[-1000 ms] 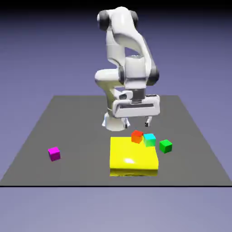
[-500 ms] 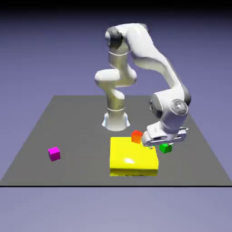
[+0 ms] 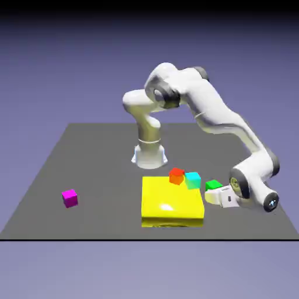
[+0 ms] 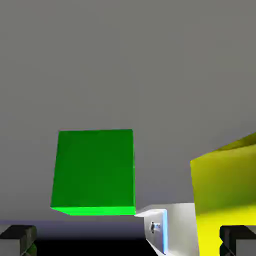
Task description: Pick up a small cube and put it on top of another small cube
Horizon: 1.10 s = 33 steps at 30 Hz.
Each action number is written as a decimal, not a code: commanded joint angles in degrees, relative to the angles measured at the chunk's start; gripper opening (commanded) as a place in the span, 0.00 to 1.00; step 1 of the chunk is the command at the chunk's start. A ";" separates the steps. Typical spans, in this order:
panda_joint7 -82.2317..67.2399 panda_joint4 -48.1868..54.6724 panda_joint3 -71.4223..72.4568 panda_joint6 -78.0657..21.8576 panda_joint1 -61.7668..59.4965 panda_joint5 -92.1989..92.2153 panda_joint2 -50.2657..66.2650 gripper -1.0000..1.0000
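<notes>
**Claw low beside the green cube, nothing gripped yet**

The arm is bent far down so that the claw [image 3: 217, 197] sits almost on the desk [image 3: 87, 152], and the hand view looks across the surface rather than down on it. That low reach makes sense for a grip on the green cube [image 4: 94, 171], which stands on the desk just ahead of the claw and left of its midline. The two fingertips show at the bottom corners of the hand view, wide apart, with nothing between them, so the claw is spread and empty. The cube is not yet centred in the gap; the claw probably has to shift toward it before closing.

The yellow block [image 4: 225, 195] lies close on the claw's other side, which leaves little room; a careless sideways move could bump it. In the exterior view the red cube [image 3: 176, 176] and the cyan cube [image 3: 193, 180] rest at the block's far edge, just beyond the green cube and clear of the claw.

The pink cube [image 3: 70, 198] sits well apart from the claw, past the yellow block.
</notes>
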 commanded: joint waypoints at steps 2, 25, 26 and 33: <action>0.52 1.81 0.51 -2.57 0.47 0.01 2.21 0.50; -17.64 12.45 -6.83 -6.66 -6.96 19.80 -1.27 0.00; -20.13 13.79 -8.15 -7.19 -7.92 22.16 -1.53 0.00; -35.12 19.86 -21.19 -9.84 -12.56 30.42 0.41 0.00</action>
